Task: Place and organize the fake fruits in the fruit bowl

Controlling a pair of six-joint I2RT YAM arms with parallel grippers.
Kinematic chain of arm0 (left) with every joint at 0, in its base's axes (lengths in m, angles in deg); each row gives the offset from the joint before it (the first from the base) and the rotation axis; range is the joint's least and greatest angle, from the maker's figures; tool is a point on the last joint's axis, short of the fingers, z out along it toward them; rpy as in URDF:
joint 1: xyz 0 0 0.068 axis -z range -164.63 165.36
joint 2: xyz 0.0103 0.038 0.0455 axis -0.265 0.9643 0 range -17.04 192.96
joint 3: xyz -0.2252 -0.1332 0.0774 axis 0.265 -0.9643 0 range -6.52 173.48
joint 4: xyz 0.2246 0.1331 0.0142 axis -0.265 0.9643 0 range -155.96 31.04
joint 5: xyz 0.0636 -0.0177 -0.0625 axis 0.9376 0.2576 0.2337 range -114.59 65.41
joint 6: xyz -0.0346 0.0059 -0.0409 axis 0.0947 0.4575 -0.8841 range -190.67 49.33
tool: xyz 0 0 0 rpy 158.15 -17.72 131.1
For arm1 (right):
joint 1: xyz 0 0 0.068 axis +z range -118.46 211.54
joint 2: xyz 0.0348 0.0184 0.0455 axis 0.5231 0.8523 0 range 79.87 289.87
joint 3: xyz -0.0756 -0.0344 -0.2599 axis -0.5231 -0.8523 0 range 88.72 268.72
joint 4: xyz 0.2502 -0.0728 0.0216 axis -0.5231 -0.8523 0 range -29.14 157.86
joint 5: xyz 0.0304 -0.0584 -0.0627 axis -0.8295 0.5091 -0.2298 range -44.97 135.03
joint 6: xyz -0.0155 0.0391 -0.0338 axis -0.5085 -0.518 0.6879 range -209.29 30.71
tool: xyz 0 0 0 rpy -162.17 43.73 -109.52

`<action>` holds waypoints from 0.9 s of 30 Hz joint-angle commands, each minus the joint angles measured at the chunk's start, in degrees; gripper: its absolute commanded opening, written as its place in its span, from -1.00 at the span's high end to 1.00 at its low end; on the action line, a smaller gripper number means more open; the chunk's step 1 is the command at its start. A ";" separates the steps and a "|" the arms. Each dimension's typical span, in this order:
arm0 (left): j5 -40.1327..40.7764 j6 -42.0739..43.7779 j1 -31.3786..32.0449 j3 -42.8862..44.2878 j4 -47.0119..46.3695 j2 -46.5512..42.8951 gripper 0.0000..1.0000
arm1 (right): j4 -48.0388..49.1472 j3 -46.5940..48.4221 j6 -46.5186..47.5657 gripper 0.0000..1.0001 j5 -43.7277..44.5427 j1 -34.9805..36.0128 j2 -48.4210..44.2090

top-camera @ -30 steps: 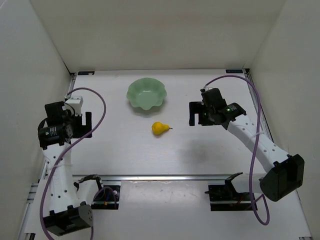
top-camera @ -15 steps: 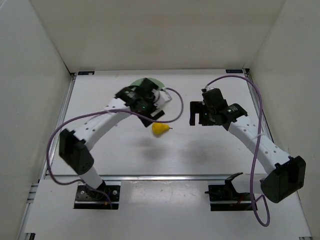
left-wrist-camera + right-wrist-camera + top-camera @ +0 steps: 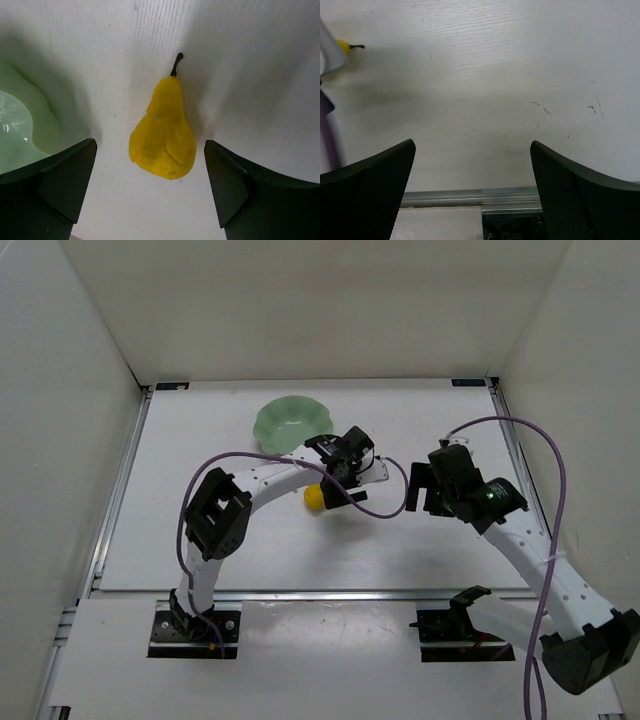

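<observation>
The small yellow pear (image 3: 162,135) lies on the white table with its dark stem pointing away from the left wrist camera. My left gripper (image 3: 150,145) is open and hangs over it, one finger on each side, not touching. In the top view the left gripper (image 3: 328,483) covers part of the pear (image 3: 313,499). The mint-green scalloped bowl (image 3: 288,423) stands just behind, empty, and its rim (image 3: 30,125) shows at the left of the left wrist view. My right gripper (image 3: 420,495) is open and empty, to the right of the pear. The right wrist view (image 3: 472,150) shows bare table between its fingers and the pear (image 3: 342,46) far off.
White walls enclose the table on the left, back and right. A metal rail (image 3: 470,196) runs along the near edge. The left arm's purple cable (image 3: 375,502) loops between the two grippers.
My left arm has swung from the far left across the table, past the bowl, to hang over the pear. My right gripper has moved right and nearer. The pear has not moved.
</observation>
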 commanded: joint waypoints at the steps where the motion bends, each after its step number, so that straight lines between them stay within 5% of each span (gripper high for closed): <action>1: 1.57 1.72 -0.21 -0.72 -0.56 1.43 -1.00 | -1.35 -0.38 -2.22 -1.00 2.27 0.56 -3.72; 9: 0.97 1.72 -0.74 -3.01 0.84 2.58 -1.00 | -1.89 -0.91 -2.75 -1.00 2.80 0.56 -4.25; 11: 1.57 1.72 -0.74 -4.41 1.46 2.58 -0.87 | -1.89 -0.91 -2.75 -1.00 2.80 0.56 -3.73; 17: 1.57 -0.64 -1.35 -0.58 2.86 1.97 0.79 | -1.89 -0.38 -3.28 -1.00 2.27 0.56 -3.72; 23: 3.06 -2.41 -0.82 12.35 6.91 0.22 0.79 | -1.89 0.23 -3.28 -1.00 3.40 0.56 -3.72; 27: 6.05 -1.80 -3.53 16.67 5.43 -1.02 0.79 | -5.40 1.90 -10.72 -1.00 13.12 0.56 -5.56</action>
